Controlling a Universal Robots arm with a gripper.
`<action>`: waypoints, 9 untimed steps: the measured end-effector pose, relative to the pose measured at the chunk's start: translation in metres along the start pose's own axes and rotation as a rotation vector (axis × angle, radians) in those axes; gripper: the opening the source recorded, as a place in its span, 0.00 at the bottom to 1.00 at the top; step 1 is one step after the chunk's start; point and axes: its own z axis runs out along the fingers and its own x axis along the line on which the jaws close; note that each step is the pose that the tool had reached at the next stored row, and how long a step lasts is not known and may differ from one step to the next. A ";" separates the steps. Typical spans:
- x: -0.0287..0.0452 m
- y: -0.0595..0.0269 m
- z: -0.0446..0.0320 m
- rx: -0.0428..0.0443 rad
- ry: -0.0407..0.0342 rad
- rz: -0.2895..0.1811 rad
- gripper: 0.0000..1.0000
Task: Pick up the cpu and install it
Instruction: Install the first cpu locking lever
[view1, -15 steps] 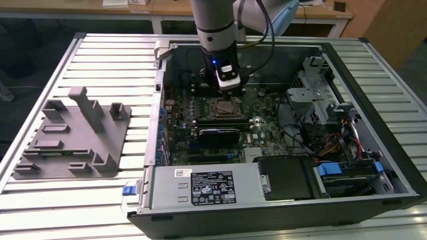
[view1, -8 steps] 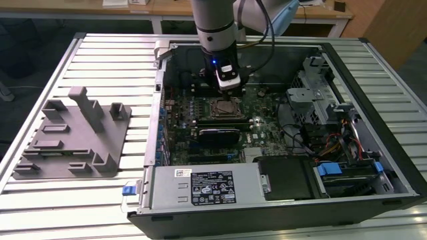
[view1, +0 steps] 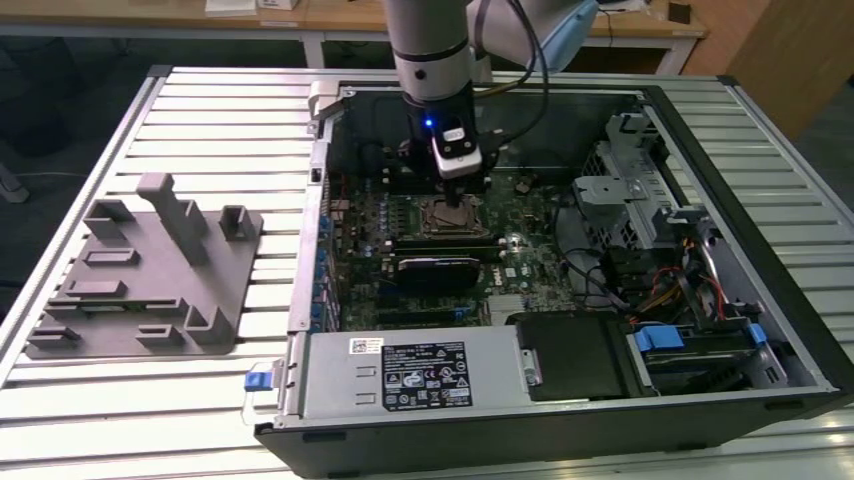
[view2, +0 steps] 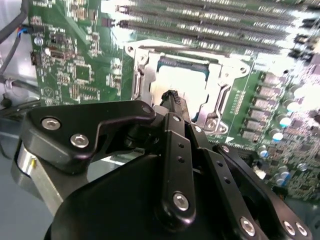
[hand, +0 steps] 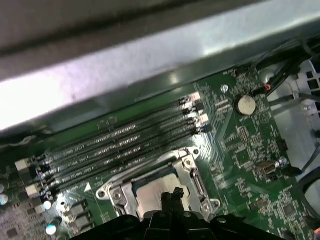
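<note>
An open computer case (view1: 747, 330) lies on a slatted table (view1: 200, 130). At its nine o'clock stands a grey fixture block (view1: 147, 270).

The arm (view1: 430, 50) is a silver-grey tube with a black cable running alongside and a small blue light low on the wrist. Its gripper (view2: 172, 100) is matte black, built of flat linkage bars fastened with bright round screws.

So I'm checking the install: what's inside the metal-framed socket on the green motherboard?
A flat square chip with a shiny silver top lies inside the socket's metal frame. The black claw sits over its near edge, covering that part.
</note>
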 end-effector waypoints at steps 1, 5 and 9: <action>0.0000 0.0000 0.0001 0.0096 -0.0019 -0.002 0.11; 0.0000 0.0000 0.0001 0.0121 -0.0003 -0.007 0.11; -0.0006 0.0003 0.0007 0.0193 0.0203 -0.009 0.11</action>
